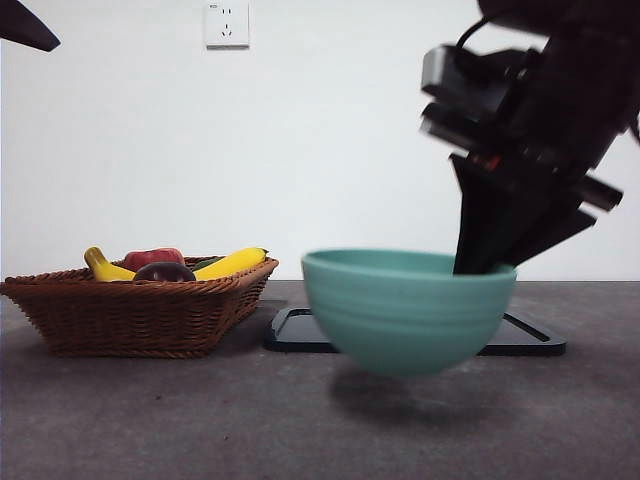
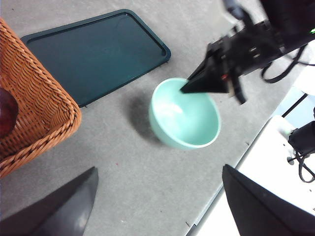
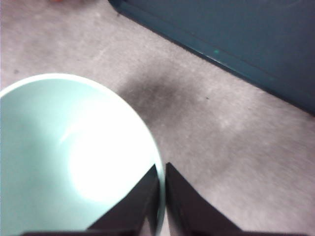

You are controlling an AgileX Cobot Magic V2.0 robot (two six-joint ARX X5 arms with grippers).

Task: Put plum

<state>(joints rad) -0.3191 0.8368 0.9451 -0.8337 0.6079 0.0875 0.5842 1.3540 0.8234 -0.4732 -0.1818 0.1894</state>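
The plum (image 1: 165,272) lies in the wicker basket (image 1: 140,315) at the left, dark maroon, between the bananas; the left wrist view shows a sliver of it (image 2: 5,113) inside the basket (image 2: 44,113). My right gripper (image 1: 482,262) is shut on the rim of the teal bowl (image 1: 408,310) and holds it slightly above the table. The right wrist view shows the jaws pinching the rim (image 3: 161,196) of the empty bowl (image 3: 59,162). My left gripper (image 2: 162,196) is open and empty, high above the table, looking down on the bowl (image 2: 184,115) and the right gripper (image 2: 189,88).
A dark flat tray (image 1: 530,340) lies behind the bowl; it also shows in the left wrist view (image 2: 98,54) and the right wrist view (image 3: 246,39). Yellow bananas (image 1: 230,264) and a red fruit (image 1: 152,257) share the basket. The table's edge (image 2: 231,177) runs near the bowl.
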